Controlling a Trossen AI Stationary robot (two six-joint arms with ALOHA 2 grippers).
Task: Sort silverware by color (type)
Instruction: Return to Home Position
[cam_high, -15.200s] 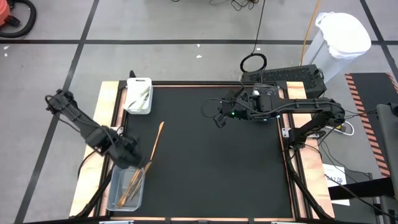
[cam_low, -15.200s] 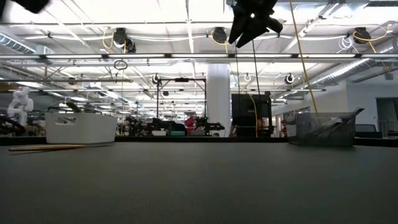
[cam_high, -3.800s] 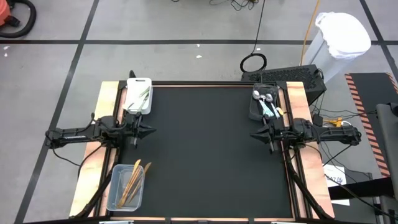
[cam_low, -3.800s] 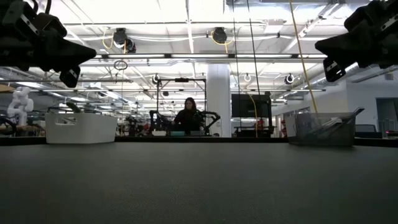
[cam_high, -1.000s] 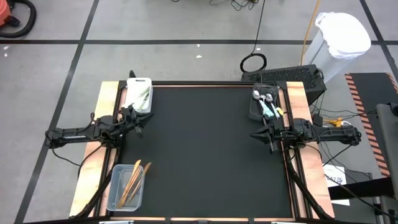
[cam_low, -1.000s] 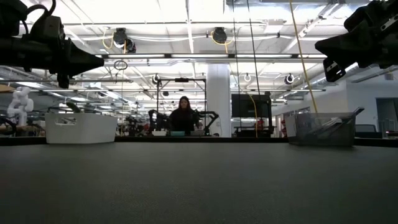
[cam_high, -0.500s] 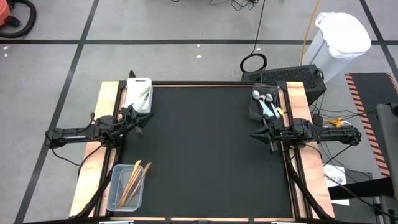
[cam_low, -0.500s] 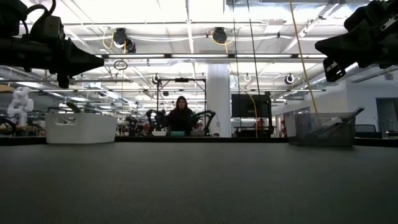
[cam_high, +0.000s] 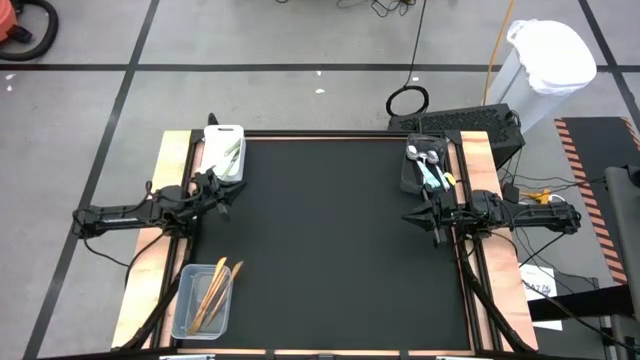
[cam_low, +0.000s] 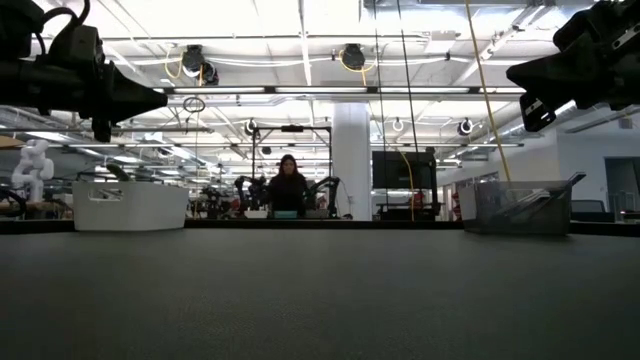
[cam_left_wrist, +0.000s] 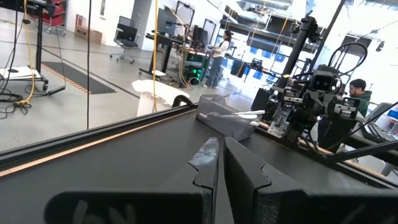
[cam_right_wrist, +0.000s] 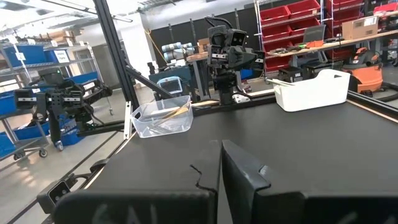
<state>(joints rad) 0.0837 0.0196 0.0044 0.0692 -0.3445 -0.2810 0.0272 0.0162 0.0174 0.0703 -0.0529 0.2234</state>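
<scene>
left end effector (cam_high: 222, 187) closed, level | right end effector (cam_high: 408, 216) closed, level

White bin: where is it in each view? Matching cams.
High: white bin at the top-left corner of the black mat.
Low: white bin at left, on the mat's far edge.
Left wrist: not in it.
Right wrist: white bin across the mat.
Shared landmark: the black mat.

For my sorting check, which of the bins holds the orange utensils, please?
The clear rectangular bin; the white bin holds green knives, the dark bin blue-handled silverware.
</scene>
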